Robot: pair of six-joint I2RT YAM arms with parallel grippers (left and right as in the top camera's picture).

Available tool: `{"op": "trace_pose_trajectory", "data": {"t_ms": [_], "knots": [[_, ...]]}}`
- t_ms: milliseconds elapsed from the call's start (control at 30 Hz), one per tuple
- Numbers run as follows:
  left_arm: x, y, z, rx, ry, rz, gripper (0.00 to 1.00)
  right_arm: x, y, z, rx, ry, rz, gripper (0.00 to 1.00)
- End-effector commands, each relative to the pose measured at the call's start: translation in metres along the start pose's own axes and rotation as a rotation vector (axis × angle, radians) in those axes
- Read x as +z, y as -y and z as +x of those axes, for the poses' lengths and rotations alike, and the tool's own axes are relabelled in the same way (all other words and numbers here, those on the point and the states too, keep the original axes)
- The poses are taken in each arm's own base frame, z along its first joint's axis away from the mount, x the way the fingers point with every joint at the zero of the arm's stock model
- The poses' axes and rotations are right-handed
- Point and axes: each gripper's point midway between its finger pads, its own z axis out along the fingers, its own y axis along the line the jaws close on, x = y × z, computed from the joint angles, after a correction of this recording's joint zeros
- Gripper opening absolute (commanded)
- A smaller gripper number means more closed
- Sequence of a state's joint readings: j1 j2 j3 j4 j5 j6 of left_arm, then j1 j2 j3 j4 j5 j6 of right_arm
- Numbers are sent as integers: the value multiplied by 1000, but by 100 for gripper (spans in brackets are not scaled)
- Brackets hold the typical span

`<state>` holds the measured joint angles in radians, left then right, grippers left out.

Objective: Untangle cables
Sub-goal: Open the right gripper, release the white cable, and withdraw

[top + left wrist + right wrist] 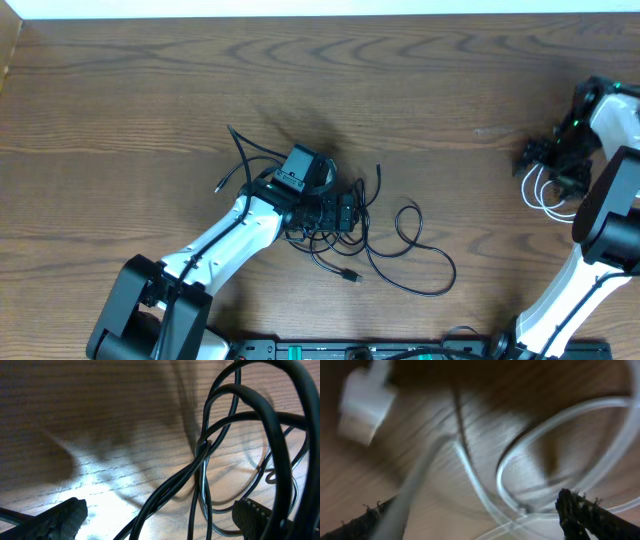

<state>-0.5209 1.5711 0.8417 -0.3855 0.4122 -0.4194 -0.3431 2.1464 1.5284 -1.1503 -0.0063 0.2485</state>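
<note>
The black cable tangle (335,238) lies mid-table (130,90), open wood all around, loose loops trailing toward the near edge. The left arm reaches in low from the near-left corner. The left tool (157,517) stands wide open astride the black strands, clamping none. The white cable (415,491) coils near the right edge beneath the right tool (475,517), spread wide, gripping nothing.
</note>
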Motion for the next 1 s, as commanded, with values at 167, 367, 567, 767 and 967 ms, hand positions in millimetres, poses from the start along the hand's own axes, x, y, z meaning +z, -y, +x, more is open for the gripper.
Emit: {"op": "trace_pose_trajectory", "data": {"t_ms": [167, 367, 567, 767, 967], "knots": [[3, -4, 1, -5, -4, -17, 98, 42, 16, -15, 94, 109, 33, 11], [3, -4, 1, -5, -4, -17, 98, 36, 25, -51, 136, 248, 8, 20], [3, -4, 1, -5, -4, -17, 98, 18, 33, -81, 174, 335, -75, 35], [3, -4, 1, -5, -4, -17, 98, -41, 22, -101, 110, 350, -241, 86], [3, -4, 1, -5, -4, -17, 98, -103, 26, -85, 121, 286, -260, 99]]}}
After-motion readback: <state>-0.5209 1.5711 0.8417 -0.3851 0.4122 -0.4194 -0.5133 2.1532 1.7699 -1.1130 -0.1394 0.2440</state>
